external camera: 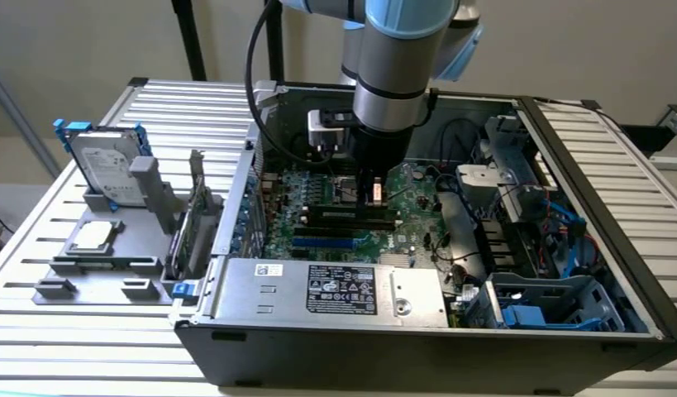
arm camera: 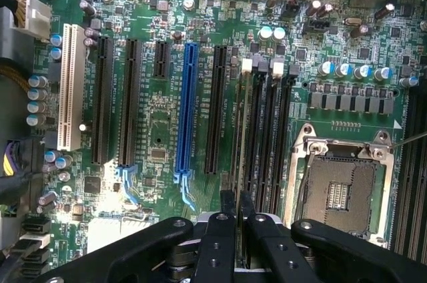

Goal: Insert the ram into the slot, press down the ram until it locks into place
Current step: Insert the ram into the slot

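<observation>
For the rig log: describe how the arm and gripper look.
The arm is a silver-grey tube with pale blue joint caps. A black cable runs beside it. The gripper is black, with screw heads on its linkages and two slim flat fingers.

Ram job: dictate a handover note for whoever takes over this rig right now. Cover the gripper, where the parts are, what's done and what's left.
Gripper: shut on the ram, low inside the open case, over the motherboard.
Ram: held on edge and lined up along the slot. This is the outermost of the parallel black memory slots, on the side away from the CPU socket.
Done: ram gripped and brought to the slot.
Left: it cannot be told whether the ram is seated, and locking is not confirmed.
</observation>
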Controlling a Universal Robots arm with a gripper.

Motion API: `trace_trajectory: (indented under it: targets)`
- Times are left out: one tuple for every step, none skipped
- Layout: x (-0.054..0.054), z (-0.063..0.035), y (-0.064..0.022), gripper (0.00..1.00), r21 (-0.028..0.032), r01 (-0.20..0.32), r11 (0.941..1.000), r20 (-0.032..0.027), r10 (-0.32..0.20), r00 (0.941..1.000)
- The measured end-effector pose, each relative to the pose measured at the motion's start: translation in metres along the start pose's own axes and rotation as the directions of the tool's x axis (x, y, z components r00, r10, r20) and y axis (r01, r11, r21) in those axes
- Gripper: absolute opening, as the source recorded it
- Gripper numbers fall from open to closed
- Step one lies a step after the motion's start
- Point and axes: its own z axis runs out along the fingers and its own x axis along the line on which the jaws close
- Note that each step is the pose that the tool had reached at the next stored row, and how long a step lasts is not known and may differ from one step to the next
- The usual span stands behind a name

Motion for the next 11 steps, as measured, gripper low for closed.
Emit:
trace_trajectory:
  targets:
    - [-0.0001,0.0001,0.0,0.14,0.0001,-0.002,1.0,0.0001,0.002,1.0]
    - [-0.0002,0.0001,0.0,0.14,0.0003,-0.004,1.0,0.0,0.004,1.0]
    - [-0.0002,0.0002,0.0,0.14,0.0007,-0.007,1.0,0.0,0.007,1.0]
    - [-0.0003,0.0003,0.0,0.14,0.0014,-0.009,1.0,0.0,0.009,1.0]
    - [-0.0003,0.0004,0.0,0.14,0.0021,-0.012,0.9999,0.0,0.012,0.9999]
    - [-0.0004,0.0006,0.0,0.14,0.0035,-0.015,0.9999,0.0001,0.015,0.9999]
    - [-0.0004,0.0007,0.0002,0.14,0.0051,-0.017,0.9998,0.0001,0.017,0.9999]
    - [-0.0004,0.0008,0.0004,0.14,0.007,-0.019,0.9998,0.0002,0.019,0.9998]
    - [-0.0005,0.0009,0.0008,0.14,0.0092,-0.019,0.9998,0.0002,0.019,0.9998]
    - [-0.0005,0.0009,0.0014,0.14,0.0117,-0.02,0.9997,0.0,0.02,0.9998]
    - [-0.0006,0.001,0.0021,0.14,0.0138,-0.02,0.9997,-0.0004,0.02,0.9998]
